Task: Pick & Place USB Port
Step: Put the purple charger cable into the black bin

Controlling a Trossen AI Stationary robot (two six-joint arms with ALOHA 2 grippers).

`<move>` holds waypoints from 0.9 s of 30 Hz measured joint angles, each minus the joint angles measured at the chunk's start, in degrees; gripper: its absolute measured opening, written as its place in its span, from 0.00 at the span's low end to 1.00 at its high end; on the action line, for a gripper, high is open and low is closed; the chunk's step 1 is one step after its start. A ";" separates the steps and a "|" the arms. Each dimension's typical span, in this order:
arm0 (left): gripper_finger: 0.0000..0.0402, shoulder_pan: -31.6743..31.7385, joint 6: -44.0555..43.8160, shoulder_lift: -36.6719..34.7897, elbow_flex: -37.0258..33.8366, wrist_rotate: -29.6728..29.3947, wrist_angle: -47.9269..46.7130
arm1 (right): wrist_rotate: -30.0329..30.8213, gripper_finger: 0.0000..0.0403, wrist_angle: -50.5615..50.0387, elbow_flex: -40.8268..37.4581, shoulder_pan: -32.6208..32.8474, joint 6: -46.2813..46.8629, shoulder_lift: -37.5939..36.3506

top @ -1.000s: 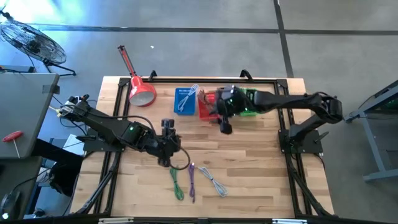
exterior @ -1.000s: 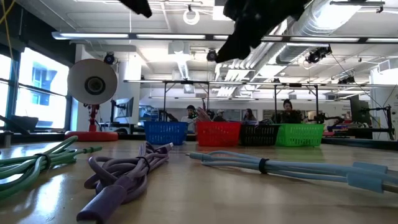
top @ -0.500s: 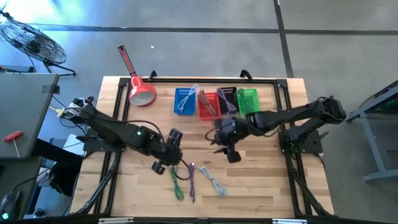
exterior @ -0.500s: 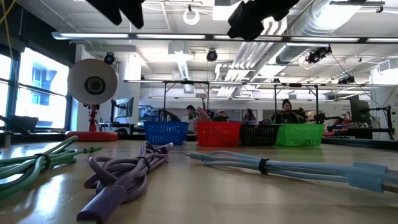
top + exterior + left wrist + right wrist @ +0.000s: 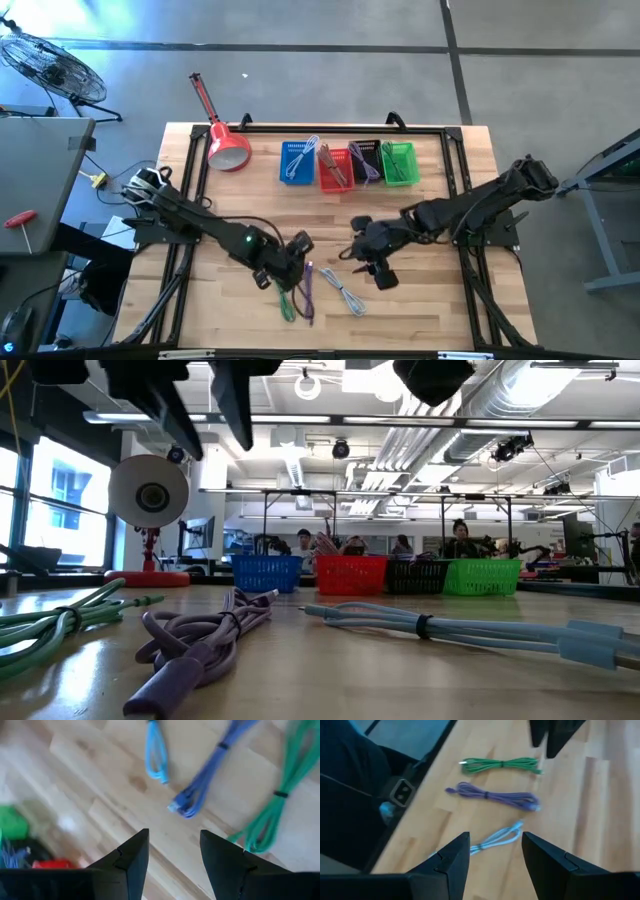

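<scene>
Wooden worktop, black-framed, bearing all items listed.
Left arm: reaching in from the left edge toward the front centre. Left gripper poised above the green cable, jaws parted, holding nothing.
Right arm: stretching in from the right edge toward the centre. Right gripper poised just beside the light-blue cable, jaws parted, empty.
Red lamp: at the back-left corner, stem overhanging the back edge.
Four baskets in a row along the back edge: blue basket, red basket, black basket, green basket; cables lying in all four.
Three bundled USB cables near the front edge, lying free: green, purple cable, light-blue, side by side.
</scene>
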 joint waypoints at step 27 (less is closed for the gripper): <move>0.42 -2.76 14.71 10.29 0.10 3.06 9.56 | 14.57 0.43 3.34 0.00 13.18 22.09 0.02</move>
